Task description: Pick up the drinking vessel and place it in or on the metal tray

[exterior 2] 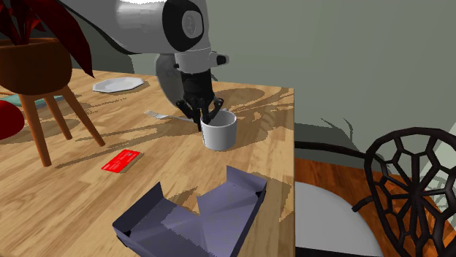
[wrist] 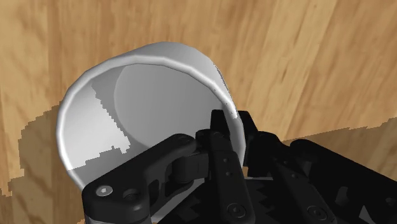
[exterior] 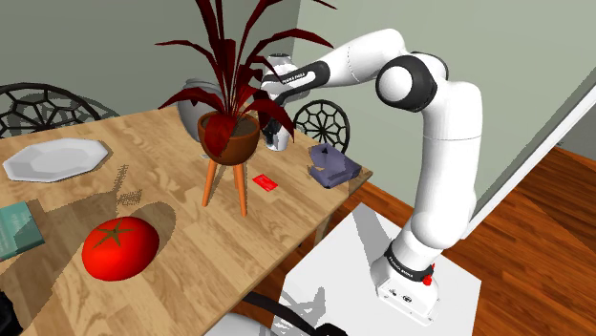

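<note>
The white round cup (exterior 2: 219, 133) stands upright on the wooden tabletop (exterior 2: 73, 201), near the tabletop's right edge in the second exterior view. The black two-finger gripper (exterior 2: 207, 115) comes down on the left side of the rim. In the wrist view it pinches the cup's wall, with one finger inside the bowl and one outside.

This hold is thin and off-centre, so I judge the cup may swing or slip once raised. The lift should go straight up and slowly, with the hand kept vertical.

The angular blue-grey tray (exterior 2: 212, 212) lies nearer in that view, apart from the cup, and has raised folded walls. The cup should travel high enough to pass over the near wall, settle with its base flat on the tray's floor, and only then be released.

The red card (exterior 2: 120, 160) lies to the left of that path and looks safely out of the way.
</note>
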Available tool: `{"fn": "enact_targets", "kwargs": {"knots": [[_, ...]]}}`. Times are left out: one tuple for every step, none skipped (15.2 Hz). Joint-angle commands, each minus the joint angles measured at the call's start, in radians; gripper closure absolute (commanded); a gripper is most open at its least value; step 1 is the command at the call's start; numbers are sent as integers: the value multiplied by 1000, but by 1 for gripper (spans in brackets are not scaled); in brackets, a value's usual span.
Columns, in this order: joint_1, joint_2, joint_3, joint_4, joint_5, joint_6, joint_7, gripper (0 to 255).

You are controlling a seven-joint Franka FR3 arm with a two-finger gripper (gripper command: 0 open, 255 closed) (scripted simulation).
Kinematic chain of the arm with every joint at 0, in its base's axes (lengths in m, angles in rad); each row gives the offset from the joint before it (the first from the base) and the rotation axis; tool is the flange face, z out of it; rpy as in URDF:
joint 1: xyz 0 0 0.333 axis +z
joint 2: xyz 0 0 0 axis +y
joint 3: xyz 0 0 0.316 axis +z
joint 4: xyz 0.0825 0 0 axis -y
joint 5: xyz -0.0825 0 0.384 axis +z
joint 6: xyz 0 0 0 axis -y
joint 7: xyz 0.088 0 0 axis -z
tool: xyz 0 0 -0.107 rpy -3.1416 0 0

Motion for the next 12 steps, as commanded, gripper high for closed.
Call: {"fn": "enact_targets", "kwargs": {"knots": [[0, 0, 0, 0, 0, 0, 0, 255], [0, 0, 0, 0, 0, 0, 0, 255], [0, 0, 0, 0, 0, 0, 0, 255], [0, 0, 0, 0, 0, 0, 0, 255], [0, -6, 0, 5, 0, -11, -1, 255], [0, -12, 0, 10, 0, -22, -1, 255], [0, -18, 0, 15, 0, -33, -2, 255], [0, -23, 0, 21, 1, -44, -2, 255], [0, -29, 0, 27, 1, -55, -3, 255], [0, -34, 0, 33, 1, -67, -3, 255], [0, -39, 0, 39, 1, -78, -4, 255], [0, -44, 0, 46, 1, -89, -4, 255]]}}
